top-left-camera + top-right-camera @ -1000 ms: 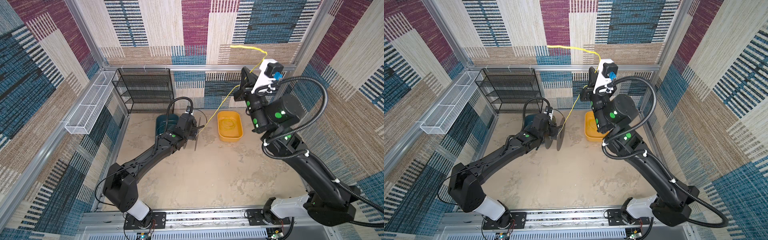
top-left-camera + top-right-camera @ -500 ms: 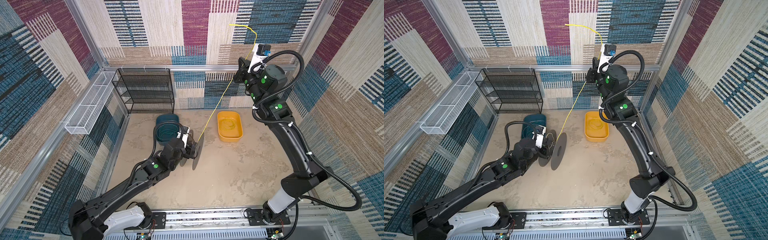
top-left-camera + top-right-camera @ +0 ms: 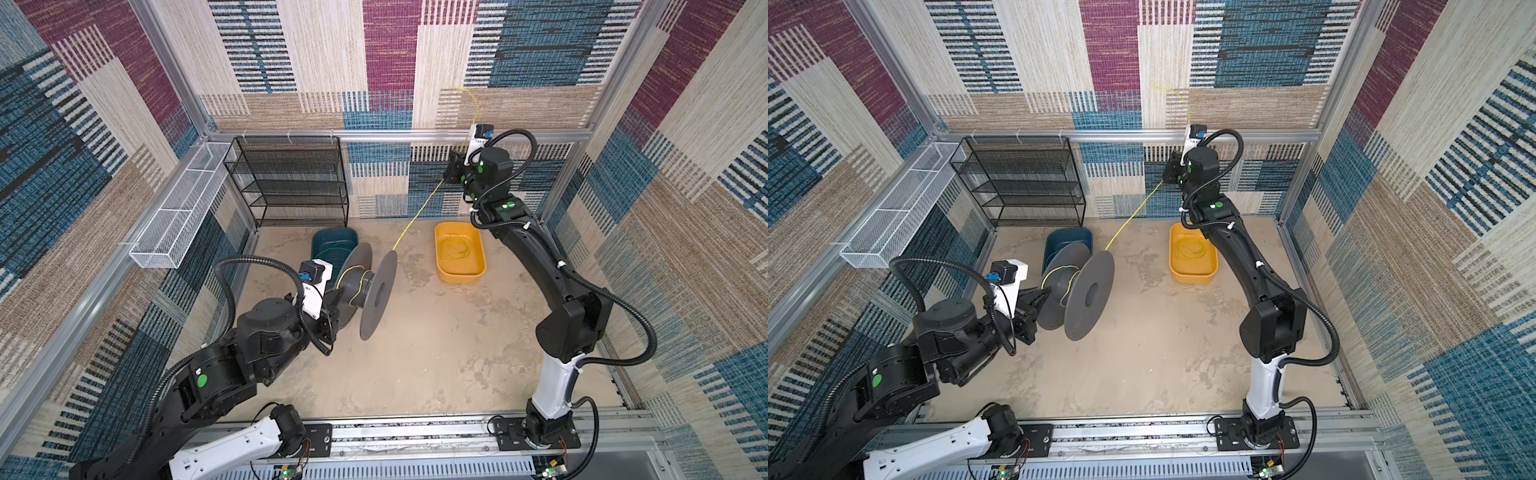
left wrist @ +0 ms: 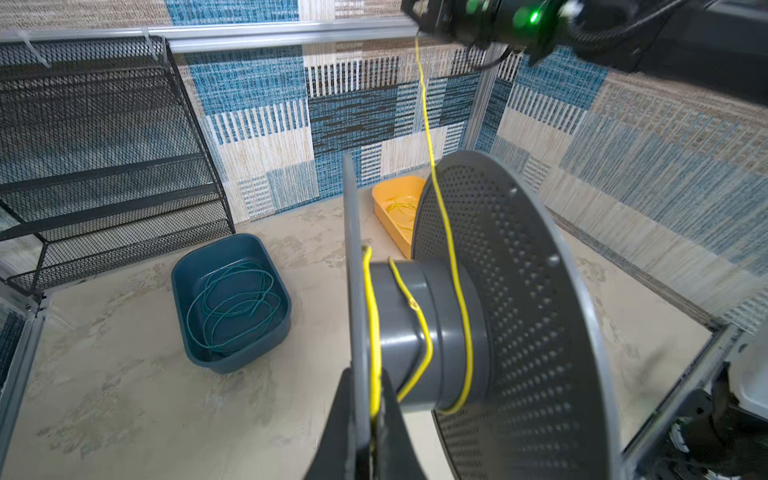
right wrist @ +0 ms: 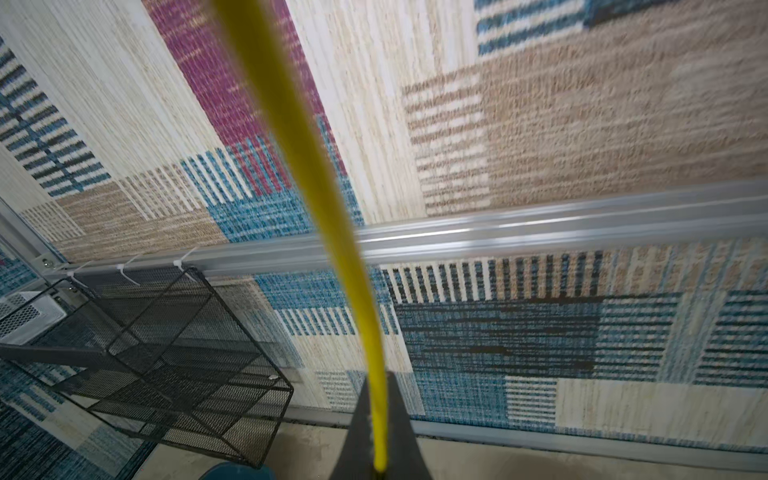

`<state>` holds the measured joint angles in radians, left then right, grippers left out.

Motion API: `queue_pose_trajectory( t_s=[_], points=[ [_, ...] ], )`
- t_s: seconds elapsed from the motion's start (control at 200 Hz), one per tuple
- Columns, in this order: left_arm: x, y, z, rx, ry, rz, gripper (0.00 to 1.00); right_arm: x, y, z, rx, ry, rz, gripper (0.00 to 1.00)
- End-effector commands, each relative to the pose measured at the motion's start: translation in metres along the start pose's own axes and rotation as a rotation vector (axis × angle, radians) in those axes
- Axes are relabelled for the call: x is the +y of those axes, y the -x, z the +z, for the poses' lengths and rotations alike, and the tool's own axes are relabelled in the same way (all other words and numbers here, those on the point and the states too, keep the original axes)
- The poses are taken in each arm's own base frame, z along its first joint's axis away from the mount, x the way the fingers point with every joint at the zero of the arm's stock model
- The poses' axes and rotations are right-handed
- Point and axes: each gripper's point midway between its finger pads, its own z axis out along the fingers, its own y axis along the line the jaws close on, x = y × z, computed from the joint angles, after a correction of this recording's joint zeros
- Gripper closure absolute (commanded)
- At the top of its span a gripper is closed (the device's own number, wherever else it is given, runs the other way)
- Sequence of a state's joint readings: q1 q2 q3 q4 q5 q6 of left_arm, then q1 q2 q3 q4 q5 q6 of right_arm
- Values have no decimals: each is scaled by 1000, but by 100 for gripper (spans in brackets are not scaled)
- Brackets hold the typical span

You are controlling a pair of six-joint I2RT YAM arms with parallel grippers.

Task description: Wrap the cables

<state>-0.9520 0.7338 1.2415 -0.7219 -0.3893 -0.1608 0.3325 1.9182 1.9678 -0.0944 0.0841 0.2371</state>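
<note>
From spool (image 3: 380,270) up to right jaws, cable (image 3: 417,218) diagonal.

Your two top views hang high above the front rail (image 3: 415,432), side by side, facing the back wall (image 3: 390,62) and taking in the whole floor (image 3: 436,353). Your left wrist camera sits close behind the grey spool (image 4: 415,324), looking past it to that wall. Your right wrist camera peers along the yellow cable (image 5: 326,199), very near it. All four views share the black mesh rack (image 3: 1021,178).
</note>
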Motion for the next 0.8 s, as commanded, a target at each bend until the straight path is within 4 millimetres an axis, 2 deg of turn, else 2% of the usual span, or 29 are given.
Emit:
queue_pose_trajectory(
  t_s=[0.0,0.105,0.14,0.15,0.215,0.356,0.456,0.536,0.626,0.796],
  points=[
    [-4,2,-21,49,-63,41,100,-38,-4,8,-99,-132,40,100],
    [-6,51,-25,-64,-56,43,100,-50,-57,5,-28,-132,75,100],
    [-10,66,-21,-95,-53,46,100,-51,-66,0,-22,-132,83,100],
    [-11,70,-19,-105,-56,47,100,-54,-77,-1,-5,-137,84,100],
    [-19,97,-11,-154,-62,52,100,-58,-101,-14,18,-137,109,100],
    [-28,156,10,-251,-88,8,100,-49,-153,-40,87,-118,147,100],
    [-9,188,32,-319,-77,-122,100,-35,-192,-63,121,-118,181,100],
    [15,199,59,-358,-34,-247,100,-20,-216,-83,136,-101,217,100],
    [36,202,88,-396,34,-333,100,-1,-235,-101,142,-89,242,100],
    [73,189,136,-449,203,-452,100,39,-243,-124,126,-50,256,100]
  ],
)
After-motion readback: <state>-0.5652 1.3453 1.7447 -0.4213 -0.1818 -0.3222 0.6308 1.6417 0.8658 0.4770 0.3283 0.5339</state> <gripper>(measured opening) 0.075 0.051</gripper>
